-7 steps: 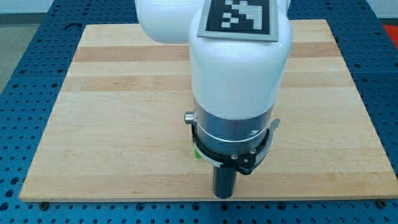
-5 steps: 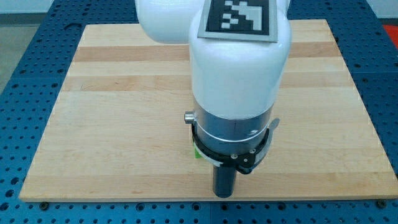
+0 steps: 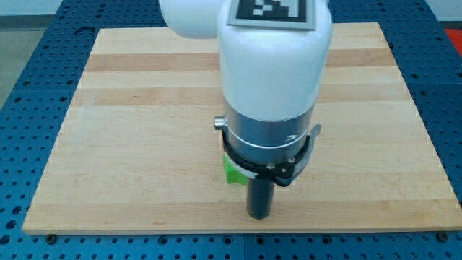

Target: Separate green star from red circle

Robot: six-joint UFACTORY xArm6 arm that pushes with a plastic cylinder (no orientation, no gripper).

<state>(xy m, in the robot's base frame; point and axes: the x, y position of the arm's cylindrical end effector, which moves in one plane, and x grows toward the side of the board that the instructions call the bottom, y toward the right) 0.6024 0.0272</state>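
A: Tip position?

B: My tip (image 3: 259,216) down near the view's bottom edge of the wooden board (image 3: 130,144), slightly right of centre. Plain dark rod, straight, vertical, lower end at the board surface as far as can be told. No jaws on this rig, so nothing to spread, press together or pinch with. Just the rod end.

A: Green star?

B: Only a sliver of green block (image 3: 232,171) visible, sticking out on the view's left from under the arm's grey collar (image 3: 267,137). Up and left of the tip, close beside the rod. Touching or not: cannot tell, collar and black bracket (image 3: 278,173) in the way. Star shape not readable either, only a bright green corner with a flat side showing.

A: Red circle?

B: Not visible anywhere. White arm housing (image 3: 271,65) covering the whole middle of the board, from the view's top down to the collar. Could be hidden behind that, cannot say.

A: Anything else on the board?

B: Nothing more to report on the wood itself. Black-and-white marker tag (image 3: 268,9) on top of the housing, cut off by the view's top edge. Small silver bolt (image 3: 219,125) poking out on the collar's left. Board sitting on a blue perforated table (image 3: 22,87), holes visible on all sides.
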